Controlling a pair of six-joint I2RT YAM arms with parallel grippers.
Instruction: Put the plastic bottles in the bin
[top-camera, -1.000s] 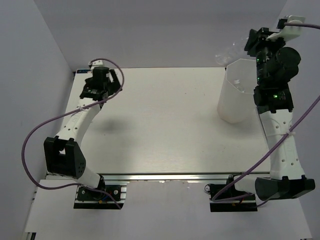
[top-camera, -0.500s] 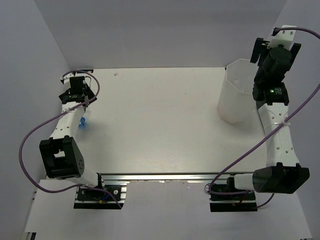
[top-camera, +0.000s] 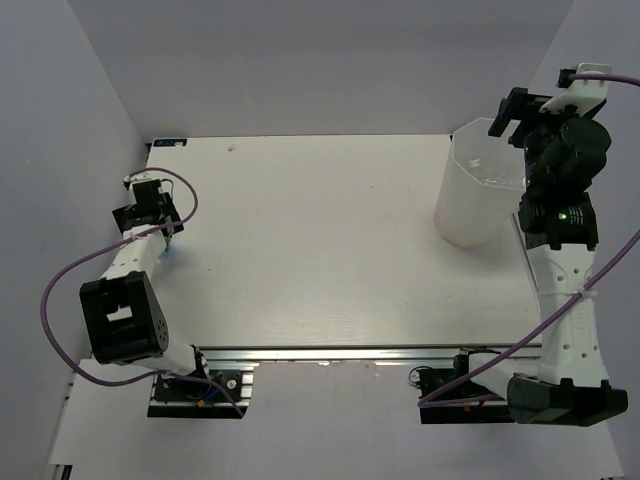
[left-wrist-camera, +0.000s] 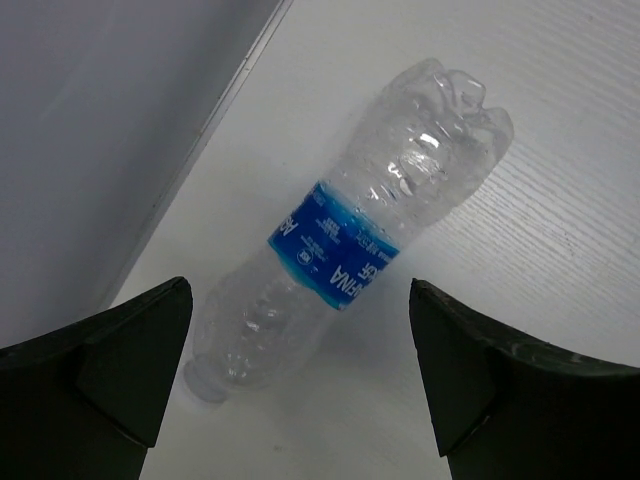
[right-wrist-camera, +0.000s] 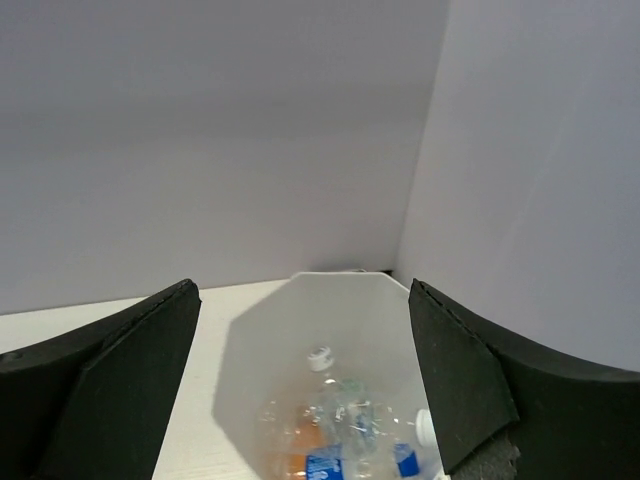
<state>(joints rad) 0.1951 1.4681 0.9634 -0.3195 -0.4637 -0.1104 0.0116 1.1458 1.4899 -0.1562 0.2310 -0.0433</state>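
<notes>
A clear, crinkly plastic bottle with a blue label lies on the white table, its cap toward the lower left of the left wrist view. My left gripper hangs open just above it, one finger on each side, touching nothing. From above, the left gripper sits at the table's left edge and hides that bottle. The tall translucent white bin stands at the back right. My right gripper is open and empty over the bin's right rim. Inside the bin lie several bottles.
A grey wall runs close along the left of the lying bottle, at the table's edge. Grey walls also stand behind and to the right of the bin. Purple cables loop from both arms.
My right gripper, which was shut on a bottle above the bin, has opened and holds nothing now. My left arm has swung left and nearer, down over the lying bottle.
</notes>
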